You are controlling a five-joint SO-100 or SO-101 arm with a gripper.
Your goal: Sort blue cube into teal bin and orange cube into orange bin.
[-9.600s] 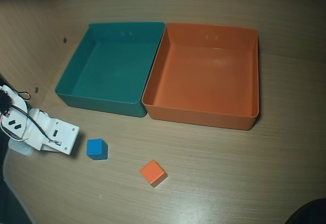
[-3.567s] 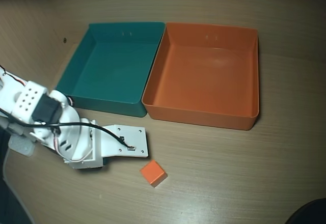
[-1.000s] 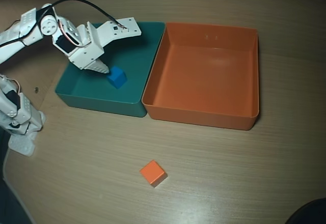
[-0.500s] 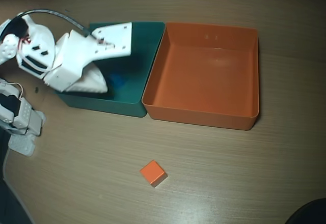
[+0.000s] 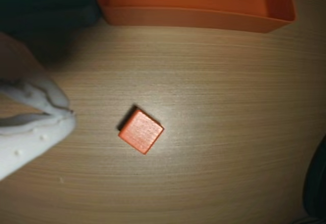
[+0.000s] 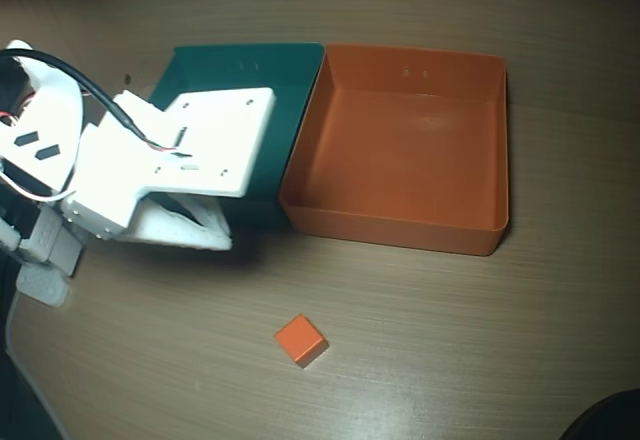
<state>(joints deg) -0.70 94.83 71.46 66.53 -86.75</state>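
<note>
The orange cube (image 6: pixel 300 340) lies alone on the wooden table, in front of both bins; in the wrist view the orange cube (image 5: pixel 141 131) sits near the centre. My gripper (image 6: pixel 222 242) hangs over the table just in front of the teal bin (image 6: pixel 292 85), up and left of the cube. In the wrist view the gripper (image 5: pixel 69 113) enters from the left, fingertips together, holding nothing. The arm covers most of the teal bin, and the blue cube is hidden. The orange bin (image 6: pixel 390 224) stands empty beside the teal one; its front wall (image 5: pixel 193 16) shows in the wrist view.
The arm's base (image 6: pixel 40 260) stands at the table's left edge. A dark object (image 6: pixel 605 418) pokes in at the bottom right corner and shows as a dark shape (image 5: pixel 317 183) in the wrist view. Bare wood surrounds the orange cube.
The arm has swung from inside the teal bin toward the front of the table and now covers the blue cube that lay in the bin. The orange cube has not moved.
</note>
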